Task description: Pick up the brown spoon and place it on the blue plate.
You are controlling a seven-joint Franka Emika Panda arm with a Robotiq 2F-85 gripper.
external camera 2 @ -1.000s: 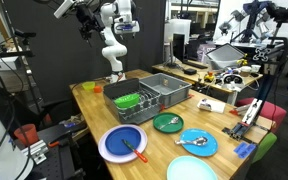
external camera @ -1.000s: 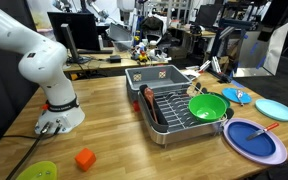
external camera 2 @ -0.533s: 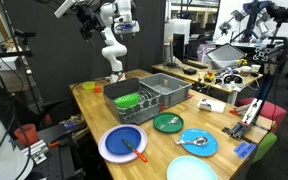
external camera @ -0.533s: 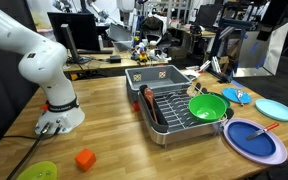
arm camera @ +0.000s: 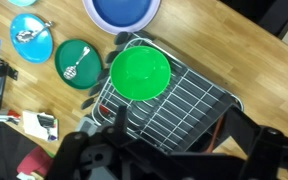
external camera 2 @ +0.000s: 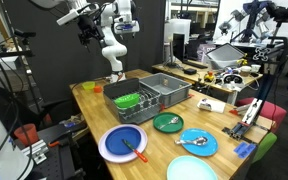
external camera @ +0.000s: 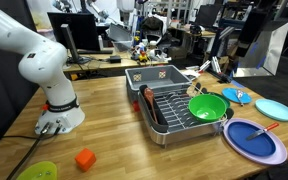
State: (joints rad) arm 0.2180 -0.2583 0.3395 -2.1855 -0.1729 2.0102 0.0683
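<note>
The brown spoon lies along one end of the dish rack; in the wrist view it shows as a thin reddish strip at the rack's edge, partly behind a finger. The blue plate lies on the table beside the rack and holds a thin orange-red utensil; it also shows in an exterior view and at the top of the wrist view. My gripper hangs high above the table, open and empty, with its fingers spread over the rack.
A green bowl sits in the rack. A dark green plate and a bright blue plate with spoons lie near the blue plate. A yellow-green bowl and an orange block lie near the robot base.
The gripper has shifted slightly high above the table. The spoon, plates and rack have not moved.
</note>
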